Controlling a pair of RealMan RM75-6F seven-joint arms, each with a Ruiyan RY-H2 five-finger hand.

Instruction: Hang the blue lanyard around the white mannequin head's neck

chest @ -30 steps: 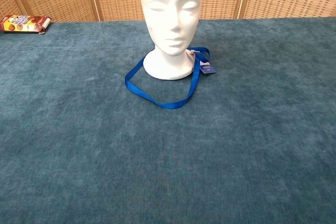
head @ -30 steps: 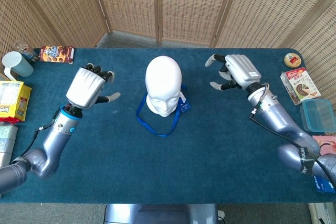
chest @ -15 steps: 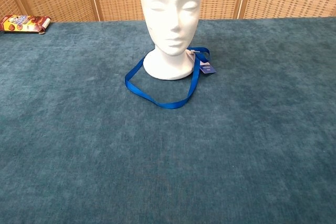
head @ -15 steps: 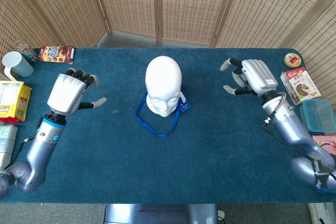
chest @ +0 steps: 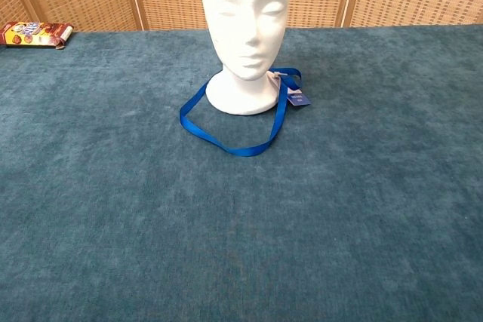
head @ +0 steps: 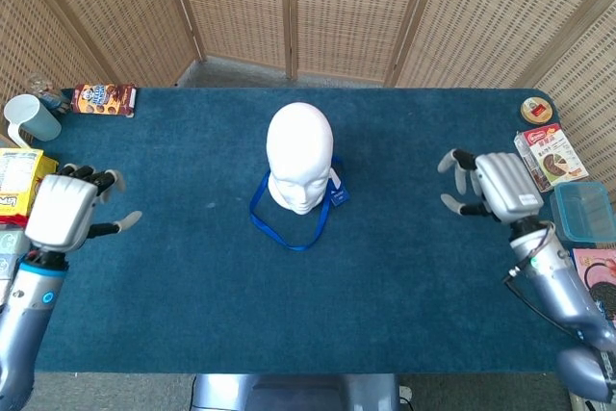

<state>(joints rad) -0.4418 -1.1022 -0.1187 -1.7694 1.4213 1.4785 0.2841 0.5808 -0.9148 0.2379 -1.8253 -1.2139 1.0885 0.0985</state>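
I see blue lanyard (head: 289, 221) looped round white mannequin head (head: 299, 156) base, frame centre, loop draped forward on table (head: 385, 286) — hanging looks done, I judge. My left hand (head: 64, 212) at left edge, right hand (head: 491, 186) at right — both spread, empty, well apart from head. Nothing left but parking arms.

The worktop (head: 404, 276) carries one white mannequin head (head: 299, 155), one blue lanyard (head: 289, 223) (with one small tag (head: 339, 195)), one snack packet (head: 104, 99), one cup (head: 29, 119), one yellow box (head: 21, 180) and two robot hands: left hand (head: 65, 211), right hand (head: 500, 186).
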